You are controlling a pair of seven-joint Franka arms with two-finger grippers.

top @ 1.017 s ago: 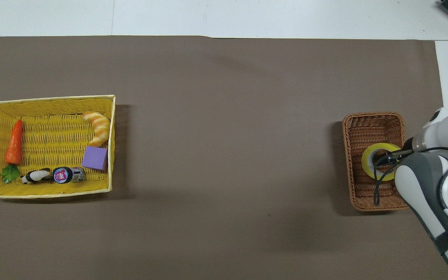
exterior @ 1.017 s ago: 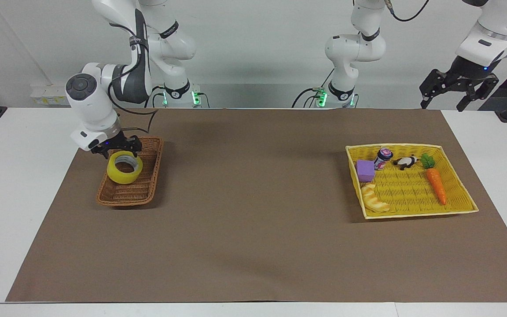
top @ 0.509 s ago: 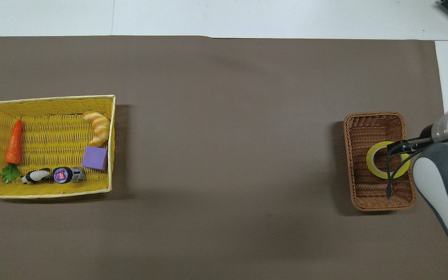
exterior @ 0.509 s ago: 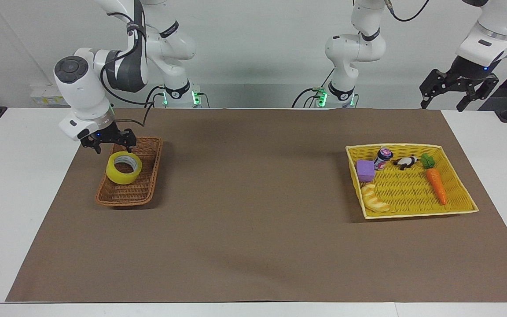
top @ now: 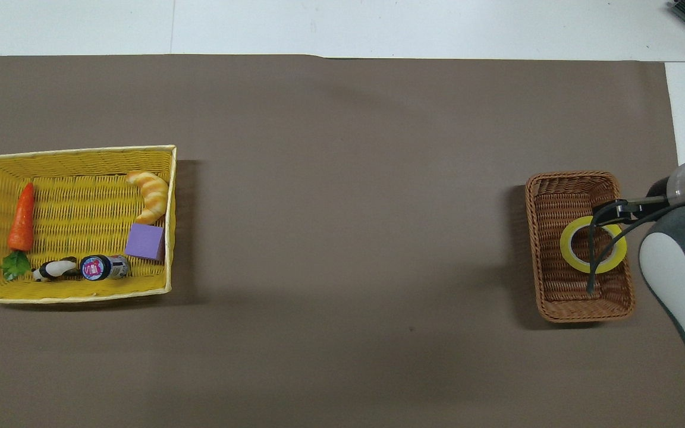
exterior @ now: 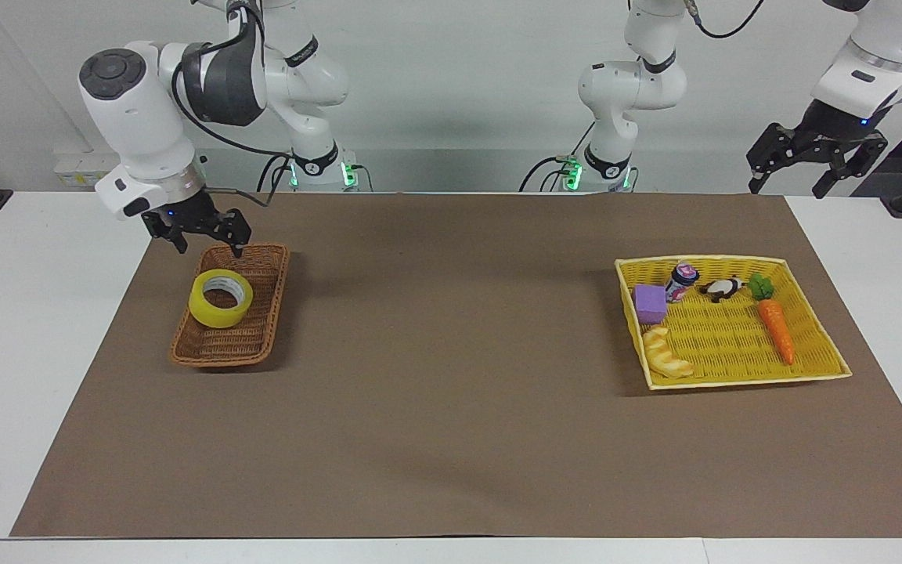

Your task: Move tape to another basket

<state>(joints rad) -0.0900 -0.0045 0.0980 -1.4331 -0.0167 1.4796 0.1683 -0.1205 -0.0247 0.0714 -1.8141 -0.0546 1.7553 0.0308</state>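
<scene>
The yellow tape [exterior: 202, 309] [top: 568, 252] lies flat in the brown wicker basket [exterior: 220, 356] [top: 556, 297] at the right arm's end of the table. My right gripper [exterior: 210, 247] [top: 613, 209] hangs open above the basket's edge nearest the robots, clear of the tape, with nothing between its fingers. My left gripper [exterior: 786, 188] waits open and raised off the brown mat's corner at the left arm's end.
A flat yellow mesh tray [exterior: 741, 382] [top: 81, 297] at the left arm's end holds a carrot [exterior: 776, 329], a croissant [exterior: 666, 356], a purple block [exterior: 650, 303], a small can [exterior: 683, 280] and a panda figure [exterior: 723, 289].
My right gripper has risen from the tape and drawn back toward the robots. The tape stays in the wicker basket. The left arm has not moved.
</scene>
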